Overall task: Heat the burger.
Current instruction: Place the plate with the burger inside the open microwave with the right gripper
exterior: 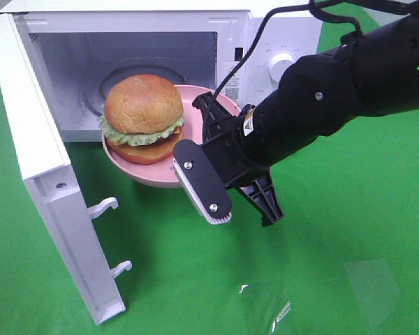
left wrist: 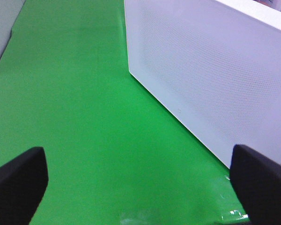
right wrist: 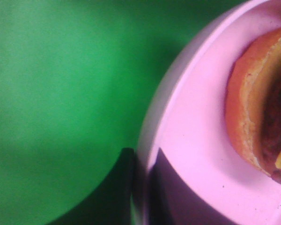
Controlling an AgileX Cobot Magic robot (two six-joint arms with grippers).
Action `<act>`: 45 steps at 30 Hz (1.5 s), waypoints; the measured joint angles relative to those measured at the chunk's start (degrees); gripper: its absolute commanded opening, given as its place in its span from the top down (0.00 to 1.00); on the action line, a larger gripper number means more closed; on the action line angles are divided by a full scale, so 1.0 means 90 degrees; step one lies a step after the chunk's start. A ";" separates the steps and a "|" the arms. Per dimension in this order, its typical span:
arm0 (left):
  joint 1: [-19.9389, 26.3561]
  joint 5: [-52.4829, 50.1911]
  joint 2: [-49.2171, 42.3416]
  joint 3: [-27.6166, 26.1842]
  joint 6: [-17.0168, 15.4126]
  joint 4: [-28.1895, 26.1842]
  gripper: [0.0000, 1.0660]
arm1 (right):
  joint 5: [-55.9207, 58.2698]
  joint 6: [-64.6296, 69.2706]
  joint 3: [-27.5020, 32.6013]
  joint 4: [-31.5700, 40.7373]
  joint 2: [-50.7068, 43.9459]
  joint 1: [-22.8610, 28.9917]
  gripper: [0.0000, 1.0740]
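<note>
Ext. high view: white microwave (exterior: 286,35) at the back, on green cloth (exterior: 335,251). Its door (exterior: 35,160) is swung wide open to the view's left, w/ two latch hooks showing on the inner edge. The burger (exterior: 143,105) sits upright on a round pink plate (exterior: 150,178): domed bun on top, lettuce frill around the middle, red-brown layer below. Plate and burger are at the mouth of the oven cavity, far part of the plate in front of the opening, near part out over the cloth. Black right arm comes in from the view's right. The right gripper (exterior: 190,167) pinches the plate's near-right rim, fingers pressed together on it. Control knob (exterior: 281,63) shows above the arm.

Left wrist view: left gripper (left wrist: 140,187) spread wide, one black fingertip at each side of frame, nothing btwn them. It hangs over bare green cloth (left wrist: 75,117), near a white dotted panel (left wrist: 210,70) standing on the cloth, not touching it.

Right wrist view: very close, blurry. Pink plate (right wrist: 192,140) rim runs across frame, w/ the right gripper (right wrist: 143,197) clamped on it, one dark finger outside the rim, one inside. The burger (right wrist: 253,117) lies on the plate's inner part, apart from the fingers. Green cloth (right wrist: 61,93) beyond the rim.
</note>
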 measured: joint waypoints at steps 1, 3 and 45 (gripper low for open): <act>0.0000 0.0000 0.0000 0.0000 0.0000 0.0000 0.08 | 0.0000 0.0000 -0.0121 0.0000 0.0089 0.0000 1.00; 0.0000 0.0000 0.0000 0.0000 0.0000 0.0000 0.08 | 0.0000 0.0000 -0.0185 0.0000 0.0134 0.0000 1.00; 0.0000 0.0000 0.0000 0.0000 0.0000 0.0000 0.08 | 0.1356 0.2368 -0.3998 -0.1331 0.2617 0.0000 1.00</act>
